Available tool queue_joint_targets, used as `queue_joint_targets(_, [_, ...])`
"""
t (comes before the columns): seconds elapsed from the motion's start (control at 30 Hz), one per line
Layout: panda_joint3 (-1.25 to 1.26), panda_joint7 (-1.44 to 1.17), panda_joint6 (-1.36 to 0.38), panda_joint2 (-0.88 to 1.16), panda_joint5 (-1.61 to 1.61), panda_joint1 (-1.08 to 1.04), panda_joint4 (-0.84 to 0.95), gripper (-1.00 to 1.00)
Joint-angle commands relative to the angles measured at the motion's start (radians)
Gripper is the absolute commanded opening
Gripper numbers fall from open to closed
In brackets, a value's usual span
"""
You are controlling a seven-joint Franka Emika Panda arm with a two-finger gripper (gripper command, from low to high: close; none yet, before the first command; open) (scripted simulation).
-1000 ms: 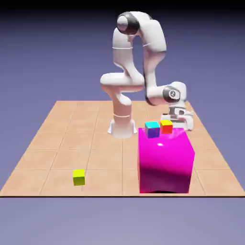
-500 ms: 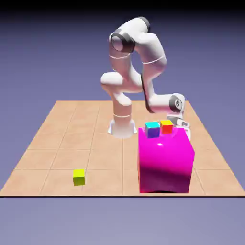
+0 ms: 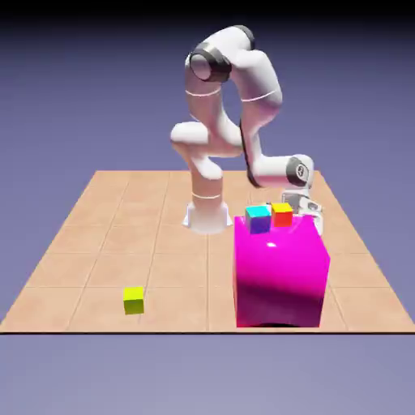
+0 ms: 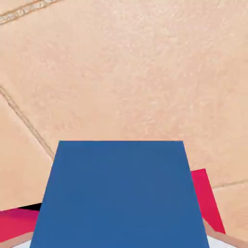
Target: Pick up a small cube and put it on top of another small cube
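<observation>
The gripper (image 3: 302, 203) hangs low behind the magenta block (image 3: 280, 271) near the table's (image 3: 97, 243) right edge, the blue-sided small cube (image 4: 120, 193) filling its hand view; its grip cannot be told. The yellow cube (image 3: 134, 300) sits near the front edge.

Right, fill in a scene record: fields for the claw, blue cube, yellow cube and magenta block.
claw: low behind the magenta block, tips hidden, open or shut unclear
blue cube: large at the hand view's bottom, hidden in exterior view
yellow cube: alone on the table, exterior view's left
magenta block: carries a cyan-topped cube and an orange-red cube
</observation>
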Motion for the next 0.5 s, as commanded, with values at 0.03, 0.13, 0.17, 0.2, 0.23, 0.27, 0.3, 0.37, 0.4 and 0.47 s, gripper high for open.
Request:
queue_joint_targets(0.03, [0.007, -0.036, 0.039, -0.056, 0.009, 0.066, 0.07, -1.0])
queue_joint_targets(0.13, [-0.102, -0.095, 0.073, -0.091, 0.084, 0.174, 0.161, -1.0])
queue_joint_targets(0.17, [-0.138, -0.115, 0.084, -0.103, 0.109, 0.21, 0.191, -1.0])
queue_joint_targets(0.2, [-0.174, -0.134, 0.095, -0.115, 0.135, 0.247, 0.221, -1.0])
queue_joint_targets(0.23, [-0.21, -0.154, 0.106, -0.127, 0.16, 0.283, 0.251, -1.0])
queue_joint_targets(0.27, [-0.247, -0.174, 0.117, -0.139, 0.185, 0.319, 0.282, -1.0])
queue_joint_targets(0.3, [-0.283, -0.194, 0.128, -0.151, 0.21, 0.355, 0.312, -1.0])
queue_joint_targets(0.37, [-0.355, -0.224, 0.142, -0.162, 0.257, 0.412, 0.356, -1.0])
queue_joint_targets(0.4, [-0.392, -0.239, 0.149, -0.168, 0.28, 0.44, 0.378, -1.0])
queue_joint_targets(0.47, [-0.464, -0.27, 0.162, -0.178, 0.327, 0.496, 0.421, -1.0])
